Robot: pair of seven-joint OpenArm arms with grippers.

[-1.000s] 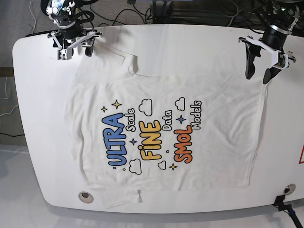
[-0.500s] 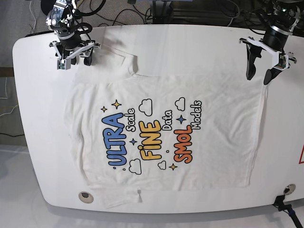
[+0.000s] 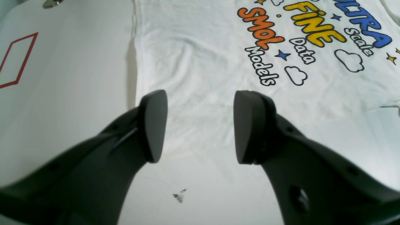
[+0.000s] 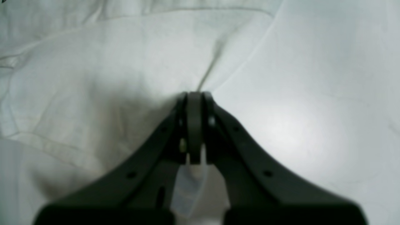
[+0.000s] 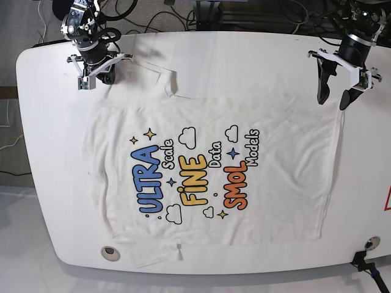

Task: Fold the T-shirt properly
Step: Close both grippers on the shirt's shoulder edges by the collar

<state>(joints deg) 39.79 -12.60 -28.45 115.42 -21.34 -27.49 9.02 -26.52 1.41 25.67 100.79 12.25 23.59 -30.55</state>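
Note:
The white T-shirt lies flat on the white table, print side up, with its collar toward the far left. It also shows in the left wrist view and in the right wrist view. My left gripper is open and empty. In its own view it hovers over the shirt's hem near a corner. My right gripper is at the shirt's far left sleeve. In its own view the fingers are together at the cloth's edge, with a crease running from the tips.
A red outline mark is on the table beside the hem; it also shows in the base view. A round metal disc sits at the near left edge. A small dark smudge is below the left gripper. Cables lie behind the table.
My right gripper has closed from wide open and shifted slightly right onto the sleeve edge. The left arm and the shirt have hardly moved.

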